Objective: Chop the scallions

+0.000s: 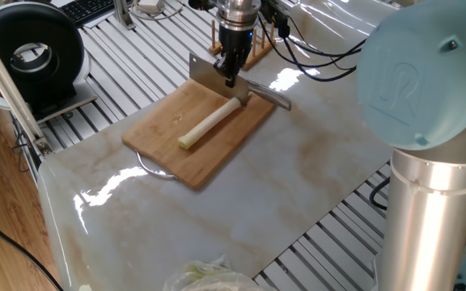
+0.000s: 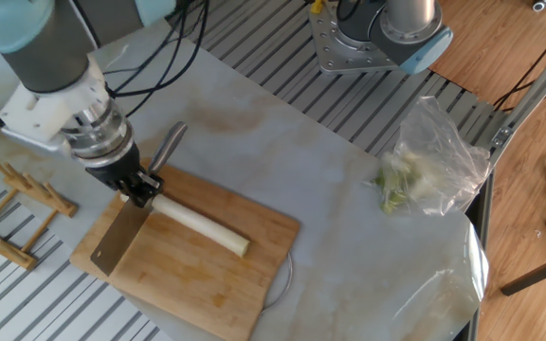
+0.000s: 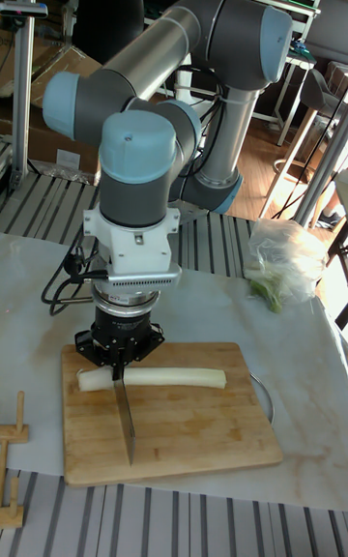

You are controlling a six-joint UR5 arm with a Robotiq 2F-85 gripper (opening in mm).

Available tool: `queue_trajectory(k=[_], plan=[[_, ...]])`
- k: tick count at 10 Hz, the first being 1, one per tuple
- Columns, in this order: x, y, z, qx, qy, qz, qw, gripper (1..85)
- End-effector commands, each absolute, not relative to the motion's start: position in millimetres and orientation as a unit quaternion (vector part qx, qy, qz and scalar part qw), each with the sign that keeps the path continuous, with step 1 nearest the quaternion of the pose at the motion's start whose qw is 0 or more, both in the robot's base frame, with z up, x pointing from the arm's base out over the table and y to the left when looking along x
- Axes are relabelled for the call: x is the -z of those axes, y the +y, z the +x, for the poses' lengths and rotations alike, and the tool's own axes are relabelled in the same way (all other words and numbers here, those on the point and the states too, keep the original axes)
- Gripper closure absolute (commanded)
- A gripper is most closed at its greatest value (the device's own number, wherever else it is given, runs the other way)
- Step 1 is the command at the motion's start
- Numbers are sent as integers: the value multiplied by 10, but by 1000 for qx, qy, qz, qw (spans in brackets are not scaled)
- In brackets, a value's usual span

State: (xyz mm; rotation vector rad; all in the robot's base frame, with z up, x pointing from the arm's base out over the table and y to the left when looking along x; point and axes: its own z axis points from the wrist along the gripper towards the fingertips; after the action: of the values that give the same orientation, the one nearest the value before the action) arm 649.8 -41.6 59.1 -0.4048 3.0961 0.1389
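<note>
On the cutting board [image 3: 184, 431], the scallion [image 3: 159, 378] lies whole. The pincer [image 3: 118, 361] is clamped on the cleaver [image 2: 119, 237], its blade crossing the stalk's left end. Judgement: press straight down, blade square, then step rightward along the stalk.
</note>
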Motion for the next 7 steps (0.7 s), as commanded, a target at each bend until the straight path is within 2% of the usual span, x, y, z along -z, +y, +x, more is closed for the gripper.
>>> queue_trajectory(k=[1,7], plan=[[-441,-370,6638,-7,993,-113,32,843],[-725,-417,6592,2,991,-132,22,843]])
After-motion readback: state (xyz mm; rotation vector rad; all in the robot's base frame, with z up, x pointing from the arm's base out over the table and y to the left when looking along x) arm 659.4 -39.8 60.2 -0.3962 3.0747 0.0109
